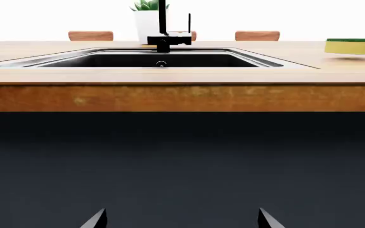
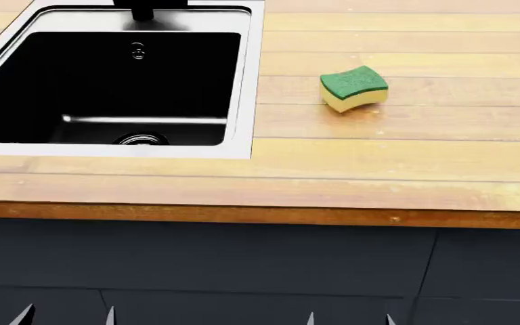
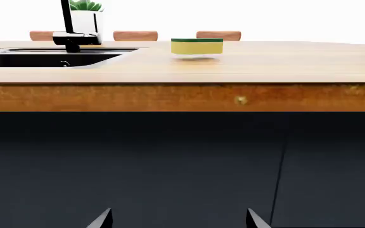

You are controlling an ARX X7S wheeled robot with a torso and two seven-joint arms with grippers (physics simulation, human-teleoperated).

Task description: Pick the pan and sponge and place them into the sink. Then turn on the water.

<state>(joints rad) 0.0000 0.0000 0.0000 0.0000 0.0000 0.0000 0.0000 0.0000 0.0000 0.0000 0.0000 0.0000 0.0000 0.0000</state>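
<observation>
Head view: steel sink (image 2: 242,81) set in wooden countertop (image 2: 378,169), occupying the 10–11 o'clock area; drain (image 2: 143,139) visible at basin floor, black faucet (image 2: 143,8) base at 12 o'clock of the basin. Sponge (image 2: 354,88), green side up, lies flat on the counter at approx. 3 o'clock from the sink, near but apart from its rim. Pan not in head view. L gripper (image 2: 66,317) and R gripper (image 2: 351,318): only fingertips show, at 6 o'clock below the counter edge, against dark cabinet fronts (image 2: 260,271); both spread wide, holding nothing. Wrist views: potted plant (image 1: 148,19) behind the faucet.
</observation>
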